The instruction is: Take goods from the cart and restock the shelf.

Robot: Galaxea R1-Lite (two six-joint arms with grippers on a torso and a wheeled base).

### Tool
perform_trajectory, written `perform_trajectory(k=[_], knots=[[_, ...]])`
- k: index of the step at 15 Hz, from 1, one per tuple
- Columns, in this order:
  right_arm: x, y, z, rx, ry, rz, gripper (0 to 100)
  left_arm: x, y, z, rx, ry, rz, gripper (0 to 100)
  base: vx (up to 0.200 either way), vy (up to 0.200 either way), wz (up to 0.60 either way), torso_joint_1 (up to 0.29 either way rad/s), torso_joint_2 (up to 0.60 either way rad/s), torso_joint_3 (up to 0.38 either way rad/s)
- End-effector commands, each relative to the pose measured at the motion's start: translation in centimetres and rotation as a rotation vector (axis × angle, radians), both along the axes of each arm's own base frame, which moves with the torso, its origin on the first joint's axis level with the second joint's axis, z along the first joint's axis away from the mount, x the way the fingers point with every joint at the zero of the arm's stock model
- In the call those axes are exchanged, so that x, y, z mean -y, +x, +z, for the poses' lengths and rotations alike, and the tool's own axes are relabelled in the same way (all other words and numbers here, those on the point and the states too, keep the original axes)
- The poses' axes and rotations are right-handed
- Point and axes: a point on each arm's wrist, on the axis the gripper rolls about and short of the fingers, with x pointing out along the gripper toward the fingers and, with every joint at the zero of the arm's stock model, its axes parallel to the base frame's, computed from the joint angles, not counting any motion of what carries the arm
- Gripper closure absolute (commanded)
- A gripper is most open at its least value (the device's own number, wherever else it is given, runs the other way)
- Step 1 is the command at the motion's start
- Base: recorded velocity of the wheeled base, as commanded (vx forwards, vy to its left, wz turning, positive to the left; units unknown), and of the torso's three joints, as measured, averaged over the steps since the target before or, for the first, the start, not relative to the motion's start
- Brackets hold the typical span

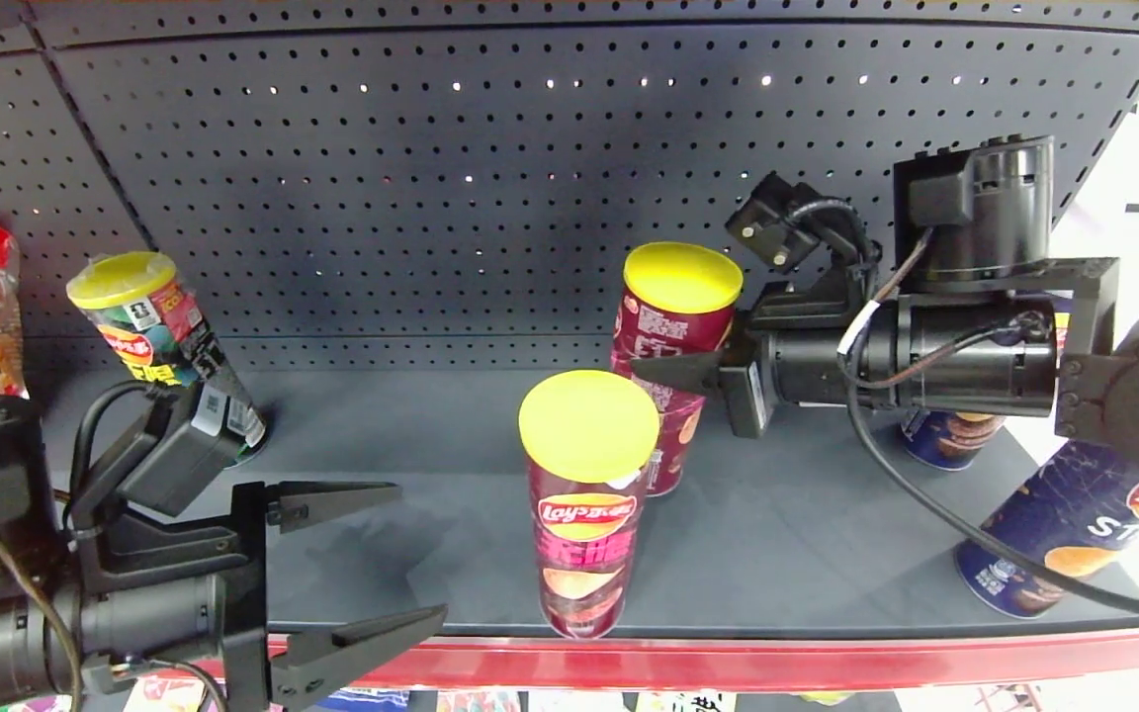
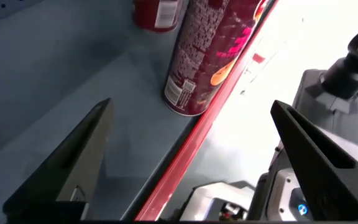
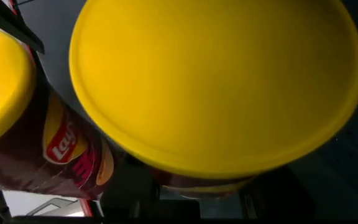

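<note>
The shelf (image 1: 807,554) is the biggest thing in front of me, a dark deck with a red lip. Blue cans (image 1: 1064,534) lie under my right arm, partly cut off by it. My right hand (image 1: 668,361) is clamped on the rear maroon can (image 1: 673,326) at mid-body, over the deck. The front maroon can (image 1: 584,534) stands just beside that grasp on the lip side. My left hand (image 1: 419,551) is spread wide and empty at the lip, near it.

I judge these tubes light, stiff yet crushable, slick-wrapped and tippy. I would grip mid-wall, never the yellow lid (image 3: 216,81).

The right hand's far finger is hidden behind its can. The front can masks part of that can's base, so I can't tell whether it sits flat.
</note>
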Motion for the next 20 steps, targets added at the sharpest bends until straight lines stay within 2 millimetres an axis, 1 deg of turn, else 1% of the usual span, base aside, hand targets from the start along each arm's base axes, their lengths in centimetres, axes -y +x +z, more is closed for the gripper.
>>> perform_trajectory(k=[1, 5, 6, 12, 19, 20], knots=[[-0.6, 0.8, -0.6, -0.012, -0.008, 0.002, 100, -0.1, -0.3, 0.3, 0.013, -0.007, 0.007, 0, 0.0, 0.0, 0.0, 0.0, 0.0, 0.0], [-1.7, 1.7, -0.5, -0.004, -0.003, 0.013, 100, -0.2, -0.3, 0.3, 0.014, -0.007, 0.007, 0, 0.0, 0.0, 0.0, 0.0, 0.0, 0.0], [-1.9, 1.9, -0.8, -0.011, -0.008, 0.013, 100, -0.2, -0.4, 0.3, 0.015, -0.008, 0.007, 0, 0.0, 0.0, 0.0, 0.0, 0.0, 0.0], [-2.3, 2.5, -1.1, -0.013, -0.009, 0.014, 100, -0.2, -0.4, 0.3, 0.014, -0.009, 0.008, 0, 0.0, 0.0, 0.0, 0.0, 0.0, 0.0], [-2.4, 2.5, -1.4, -0.023, -0.017, 0.014, 100, -0.2, -0.5, 0.1, 0.001, -0.008, 0.004, 0, 0.0, 0.0, 0.0, 0.0, 0.0, 0.0], [-2.4, 2.4, -1.5, -0.024, -0.018, 0.016, 0, -0.2, -0.5, 0.0, -0.005, -0.006, 0.004, 0, 0.0, 0.0, 0.0, 0.0, 0.0, 0.0]])
